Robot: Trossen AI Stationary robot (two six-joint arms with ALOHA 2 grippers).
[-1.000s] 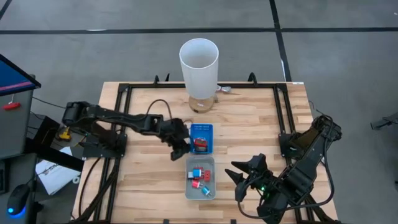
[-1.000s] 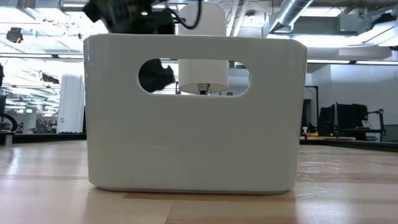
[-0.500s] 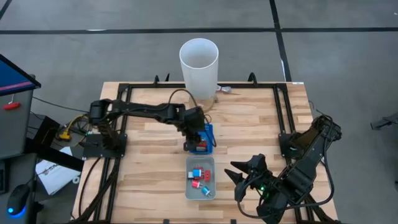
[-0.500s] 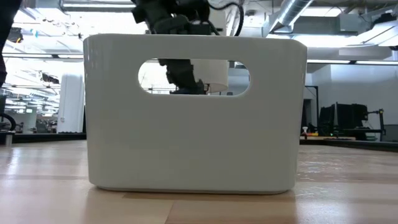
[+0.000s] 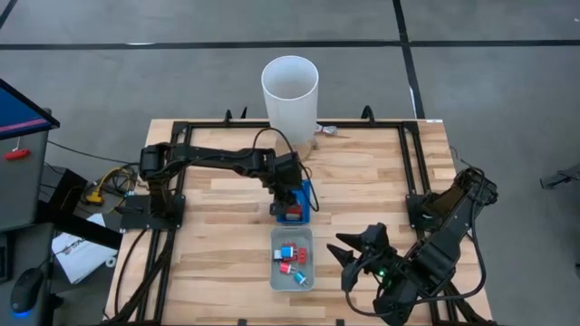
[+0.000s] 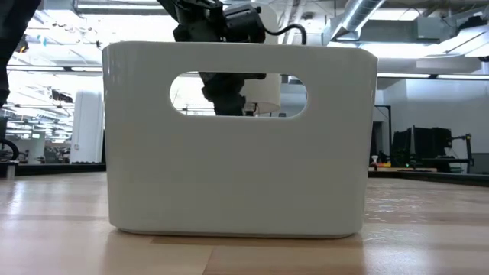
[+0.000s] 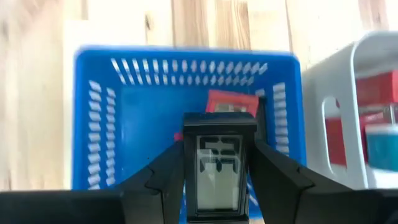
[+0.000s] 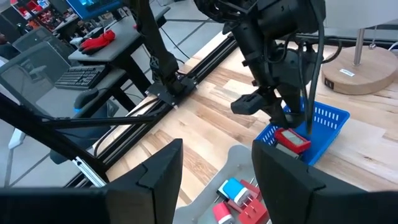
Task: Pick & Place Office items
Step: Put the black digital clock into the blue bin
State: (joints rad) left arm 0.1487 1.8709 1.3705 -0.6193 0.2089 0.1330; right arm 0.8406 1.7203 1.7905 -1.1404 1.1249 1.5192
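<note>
Overhead, the left gripper hangs over the blue tray, its fingers clamped on a black block with a light face. A red block lies in that tray. Just below, the pale grey tray holds several red and blue pieces. Just right of the grey tray, the right gripper waits with fingers part open.

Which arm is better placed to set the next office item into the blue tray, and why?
The left. Its gripper hangs over the blue tray, jaws shut on a black item with a light face. The right gripper waits part open just right of the grey tray.
</note>
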